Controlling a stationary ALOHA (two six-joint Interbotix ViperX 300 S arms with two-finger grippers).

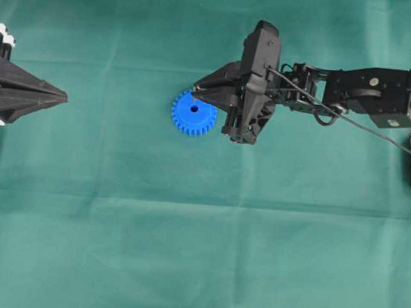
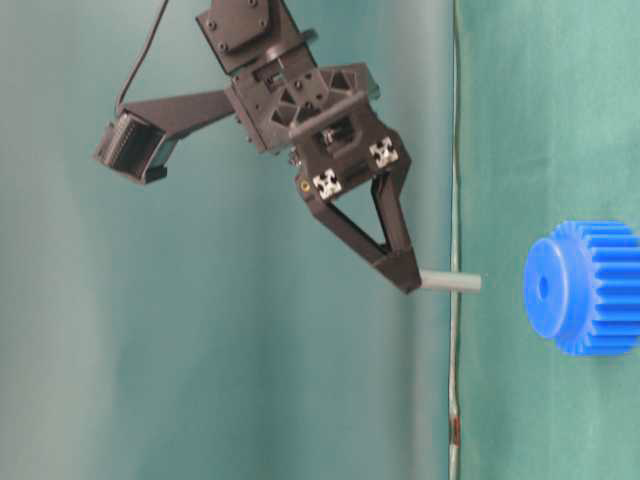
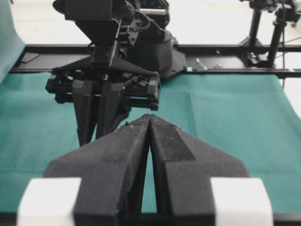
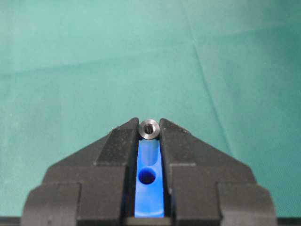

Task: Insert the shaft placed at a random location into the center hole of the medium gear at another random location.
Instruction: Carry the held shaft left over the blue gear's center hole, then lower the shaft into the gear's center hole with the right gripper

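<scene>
Right gripper (image 1: 197,92) hides the medium gear (image 1: 192,115) rim and the shaft overhead

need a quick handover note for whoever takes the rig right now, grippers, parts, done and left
Right gripper: shut on the shaft, held above the medium gear.
Left gripper: shut, holding nothing, parked at the left edge of the green cloth.
Gear lies flat on the cloth, center hole still empty.
Done: shaft picked up and carried over the gear.
Left: line the shaft up with the hole, lower it in, release.

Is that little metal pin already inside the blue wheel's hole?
Not yet: the shaft, pinched in the right gripper, hangs clear of the medium gear.
</scene>
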